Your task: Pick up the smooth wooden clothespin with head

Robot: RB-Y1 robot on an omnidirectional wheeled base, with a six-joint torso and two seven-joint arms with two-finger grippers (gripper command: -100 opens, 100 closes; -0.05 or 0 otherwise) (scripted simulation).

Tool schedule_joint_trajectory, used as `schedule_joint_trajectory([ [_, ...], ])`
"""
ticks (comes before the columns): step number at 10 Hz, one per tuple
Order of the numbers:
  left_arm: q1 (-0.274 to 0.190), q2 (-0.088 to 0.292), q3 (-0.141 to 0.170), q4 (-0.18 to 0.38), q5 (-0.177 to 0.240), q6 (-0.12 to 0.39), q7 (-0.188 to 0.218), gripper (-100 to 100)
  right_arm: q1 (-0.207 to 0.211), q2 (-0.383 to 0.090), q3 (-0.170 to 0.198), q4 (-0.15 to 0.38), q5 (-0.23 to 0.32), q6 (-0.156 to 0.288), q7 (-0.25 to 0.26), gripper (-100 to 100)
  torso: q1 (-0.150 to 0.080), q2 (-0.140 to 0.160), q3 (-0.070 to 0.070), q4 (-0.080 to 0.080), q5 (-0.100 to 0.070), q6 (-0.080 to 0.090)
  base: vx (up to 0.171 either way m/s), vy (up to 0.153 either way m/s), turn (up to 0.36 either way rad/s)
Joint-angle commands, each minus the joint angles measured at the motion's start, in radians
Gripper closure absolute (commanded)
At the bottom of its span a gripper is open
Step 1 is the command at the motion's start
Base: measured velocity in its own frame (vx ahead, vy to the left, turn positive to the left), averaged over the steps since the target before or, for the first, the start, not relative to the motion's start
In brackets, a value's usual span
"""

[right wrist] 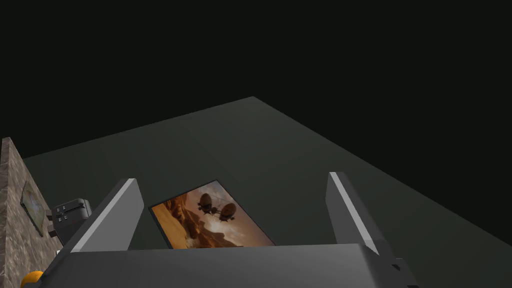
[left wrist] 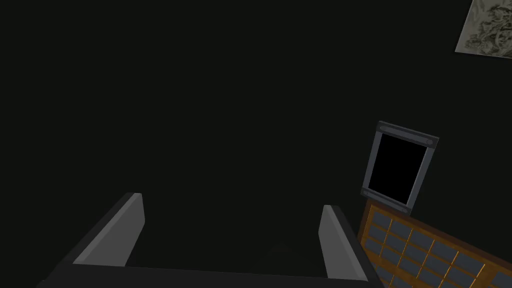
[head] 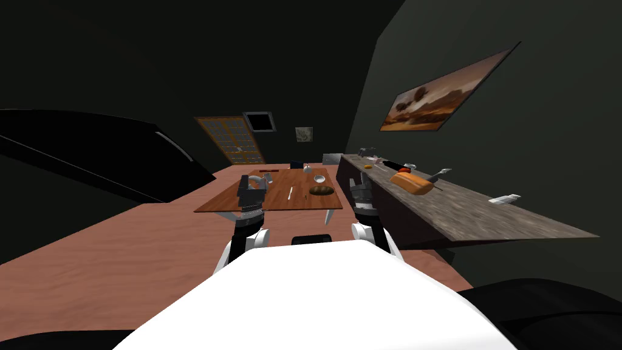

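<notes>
Clothespin, one thin pale wooden peg (head: 290,193), lies flat near the middle of the single brown wooden table (head: 226,203); in the head view it sits between the two raised grippers. One dark brown oval loaf (head: 321,190) lies just to its right, and one pale round bowl (head: 319,178) sits farther back. Left gripper (head: 254,182) shows against the table's left part. Right gripper (head: 360,183) stands off its right edge, beside one long grey stone counter (head: 486,212). Each wrist view shows two blade fingers spread wide, holding nothing.
</notes>
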Motion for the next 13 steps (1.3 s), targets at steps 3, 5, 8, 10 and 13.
schedule_joint_trajectory([
  [3, -0.032, 0.043, 0.022, 0.037, 0.015, 0.078, -0.002, -100, 0.000, 0.000, 0.000, 0.000, 0.000, 0.000, 0.000, 0, 0.001, 0.000, 0.000, 0.000, 0.000, 0.000, 0.003, 0.006, -0.109],
  [5, -0.058, 0.066, 0.039, 0.068, 0.028, 0.132, -0.004, -100, 0.000, 0.000, 0.000, 0.000, 0.000, 0.000, 0.000, 0, 0.001, 0.000, 0.000, 0.000, 0.000, 0.000, 0.005, 0.011, -0.141],
  [8, -0.092, 0.088, 0.062, 0.108, 0.044, 0.208, -0.007, -100, 0.000, 0.000, 0.000, 0.000, 0.000, 0.000, 0.000, 0, 0.001, 0.000, 0.000, 0.000, 0.000, 0.000, 0.003, 0.009, -0.113],
  [10, -0.110, 0.098, 0.075, 0.131, 0.053, 0.263, -0.008, -100, 0.000, 0.000, 0.000, 0.000, 0.000, 0.000, 0.000, 0, 0.001, -0.001, 0.000, 0.000, 0.000, 0.000, 0.003, 0.010, -0.101],
  [13, -0.131, 0.108, 0.088, 0.156, 0.063, 0.323, -0.010, -100, 0.000, 0.000, 0.000, 0.000, 0.000, 0.000, 0.000, 0, 0.001, -0.001, 0.000, 0.000, 0.000, 0.000, 0.003, 0.008, -0.090],
])
